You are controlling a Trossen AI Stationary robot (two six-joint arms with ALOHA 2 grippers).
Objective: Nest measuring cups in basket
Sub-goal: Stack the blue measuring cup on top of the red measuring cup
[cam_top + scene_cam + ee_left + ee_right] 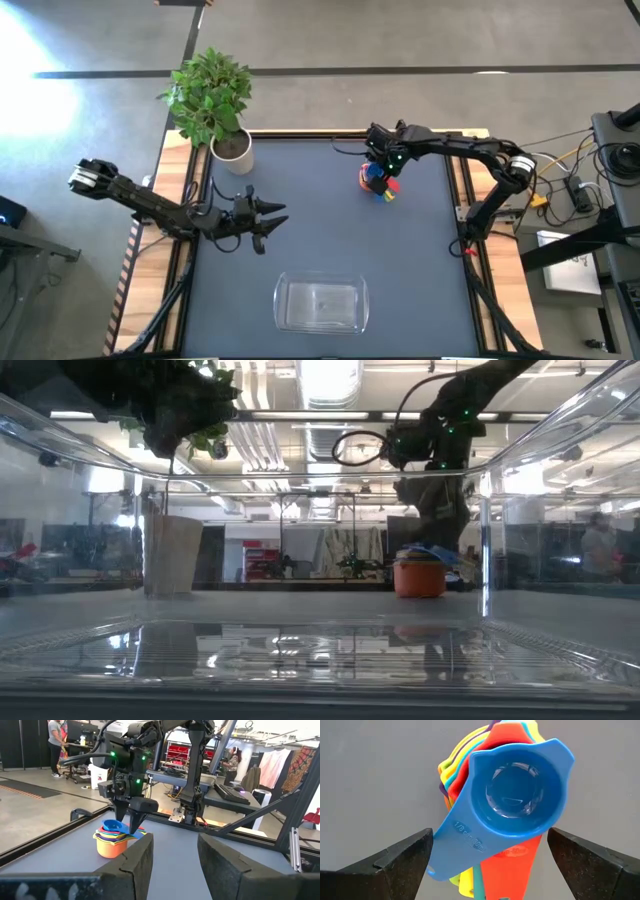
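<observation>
Right wrist view: right gripper (487, 857) spread wide over stacked measuring cups (512, 805); pickup pending, needs closing; basket (321, 304) well apart.

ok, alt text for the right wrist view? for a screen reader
Looking straight down on a nested stack of measuring cups on a grey table, the blue cup on top. The right gripper hangs open, one dark finger on each side of the stack.

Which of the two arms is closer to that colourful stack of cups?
The right. The right gripper hangs open directly above the stack of cups; the left gripper waits well off to the side, mid-table.
</observation>
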